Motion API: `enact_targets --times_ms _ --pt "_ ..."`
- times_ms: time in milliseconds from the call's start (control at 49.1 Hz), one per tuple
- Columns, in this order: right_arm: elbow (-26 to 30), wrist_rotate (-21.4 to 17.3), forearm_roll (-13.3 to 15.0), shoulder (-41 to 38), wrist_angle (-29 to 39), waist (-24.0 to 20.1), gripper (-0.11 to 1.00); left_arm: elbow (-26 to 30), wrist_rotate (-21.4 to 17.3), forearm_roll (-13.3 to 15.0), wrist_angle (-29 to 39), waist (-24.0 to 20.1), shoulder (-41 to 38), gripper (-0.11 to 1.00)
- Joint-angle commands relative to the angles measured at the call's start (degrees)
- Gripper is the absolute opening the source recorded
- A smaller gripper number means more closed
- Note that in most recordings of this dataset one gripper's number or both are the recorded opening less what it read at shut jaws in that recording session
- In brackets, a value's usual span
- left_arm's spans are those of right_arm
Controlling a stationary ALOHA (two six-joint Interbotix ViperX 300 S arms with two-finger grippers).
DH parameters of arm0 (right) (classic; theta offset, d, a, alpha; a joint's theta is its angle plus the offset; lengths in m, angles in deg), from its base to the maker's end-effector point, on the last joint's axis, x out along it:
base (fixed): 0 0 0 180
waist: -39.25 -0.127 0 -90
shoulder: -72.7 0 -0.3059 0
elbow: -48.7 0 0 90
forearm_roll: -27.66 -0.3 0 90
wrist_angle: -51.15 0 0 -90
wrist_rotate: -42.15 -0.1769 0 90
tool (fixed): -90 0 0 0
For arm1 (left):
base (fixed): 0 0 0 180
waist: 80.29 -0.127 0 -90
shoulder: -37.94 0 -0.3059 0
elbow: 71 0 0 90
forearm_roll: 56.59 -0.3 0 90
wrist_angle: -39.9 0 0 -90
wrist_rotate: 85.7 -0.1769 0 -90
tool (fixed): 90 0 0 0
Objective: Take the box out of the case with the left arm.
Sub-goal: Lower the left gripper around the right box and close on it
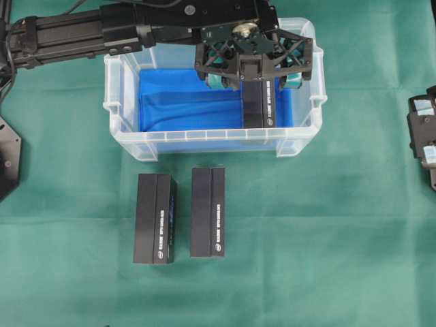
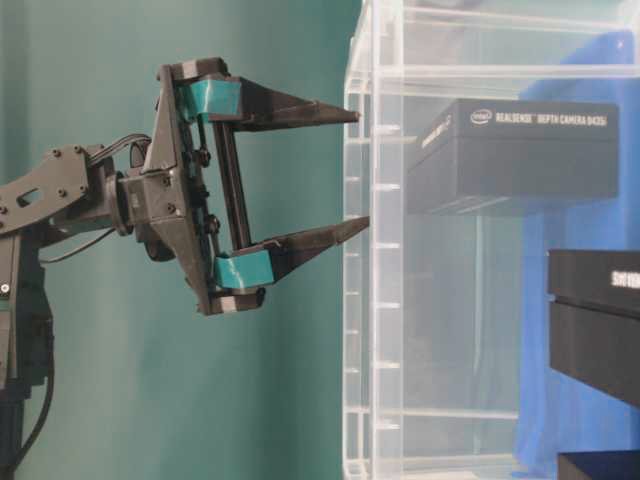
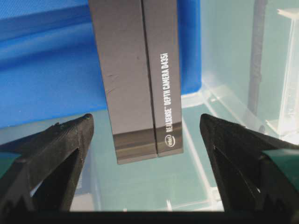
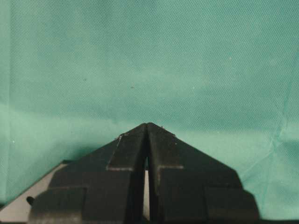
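One black box (image 1: pixel 262 103) lies in case (image 1: pixel 211 139), right end, on blue sheet (image 1: pixel 177 102). Left claw (image 1: pixel 253 76) hangs over box's far end, fingers (image 3: pixel 56 144) spread wide on either side, not touching. Two more boxes (image 1: pixel 155 218) on green tabletop (image 1: pixel 306 231) in front of case. Right claw (image 4: pixel 147 128) clenched, empty.

The clear plastic case (image 1: pixel 129 136), lined with a blue sheet, sits at the far middle of the worktop. A black RealSense box (image 1: pixel 261 105) lies flat in its right end, lengthwise near-to-far, its far end under the left arm's wide-open hand (image 1: pixel 253 80).
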Motion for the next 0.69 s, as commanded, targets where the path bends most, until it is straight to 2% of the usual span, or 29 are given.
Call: enact_targets --times_ms 0,672 --pt "1.5 -0.1 0.1 -0.2 -0.3 0.1 -0.01 0.4 0.2 0.0 -0.9 0.1 1.2 0.94" --pt "1.4 0.0 0.1 -0.2 -0.3 0.1 -0.01 -5.5 2.2 0.0 -6.8 0.3 1.2 0.94"
